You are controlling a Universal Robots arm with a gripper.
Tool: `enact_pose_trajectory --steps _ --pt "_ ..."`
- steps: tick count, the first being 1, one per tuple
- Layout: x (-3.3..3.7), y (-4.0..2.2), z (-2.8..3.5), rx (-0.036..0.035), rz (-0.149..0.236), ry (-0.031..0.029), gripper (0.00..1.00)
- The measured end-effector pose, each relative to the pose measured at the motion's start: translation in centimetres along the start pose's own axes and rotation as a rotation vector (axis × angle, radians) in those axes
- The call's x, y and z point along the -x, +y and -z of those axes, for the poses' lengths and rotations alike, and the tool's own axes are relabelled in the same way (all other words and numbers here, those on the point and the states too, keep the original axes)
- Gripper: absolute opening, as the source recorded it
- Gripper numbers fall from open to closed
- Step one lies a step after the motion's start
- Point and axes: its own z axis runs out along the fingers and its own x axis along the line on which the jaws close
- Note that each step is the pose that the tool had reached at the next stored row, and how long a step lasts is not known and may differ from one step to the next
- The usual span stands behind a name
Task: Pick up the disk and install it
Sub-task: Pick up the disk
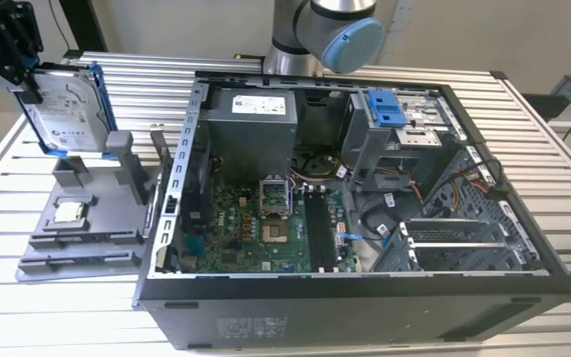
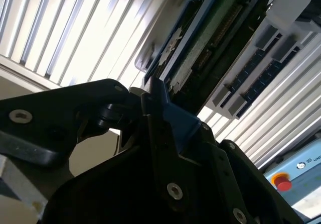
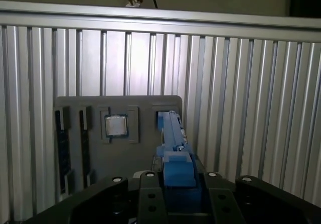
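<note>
In the exterior view the disk (image 1: 68, 111), a silver-grey drive with a white label and a blue carrier rail, hangs tilted above the grey holder tray (image 1: 77, 256) at the exterior view's left. My gripper (image 1: 30, 88) is shut on its upper edge. The first wrist view looks down along the disk's blue rail (image 3: 174, 143), held between the black fingers (image 3: 150, 194) over the tray (image 3: 140, 108). The same blue rail (image 2: 181, 124) sits clamped in the gripper in the second wrist view.
An open computer case (image 1: 365, 312) lies on the slatted metal table (image 1: 563, 223), with a blue-latched drive bay (image 1: 389, 108), a power supply (image 1: 256, 111) and a motherboard (image 1: 265, 223). A small square processor chip (image 1: 71, 212) rests in the tray. The arm's base (image 1: 335, 30) stands behind the case.
</note>
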Motion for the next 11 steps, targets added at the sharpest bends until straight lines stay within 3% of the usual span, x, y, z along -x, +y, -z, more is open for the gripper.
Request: enact_pose_trajectory --steps 4,7,10,11 --pt "0.01 0.04 0.26 -0.0288 0.008 -0.0013 0.00" --pt "0.02 0.13 1.02 -0.0362 0.011 -0.0015 0.00" --pt "0.04 0.26 2.26 -0.0391 0.011 -0.0012 0.00" --pt "0.05 0.32 2.94 -0.0429 0.011 -0.0011 0.00"
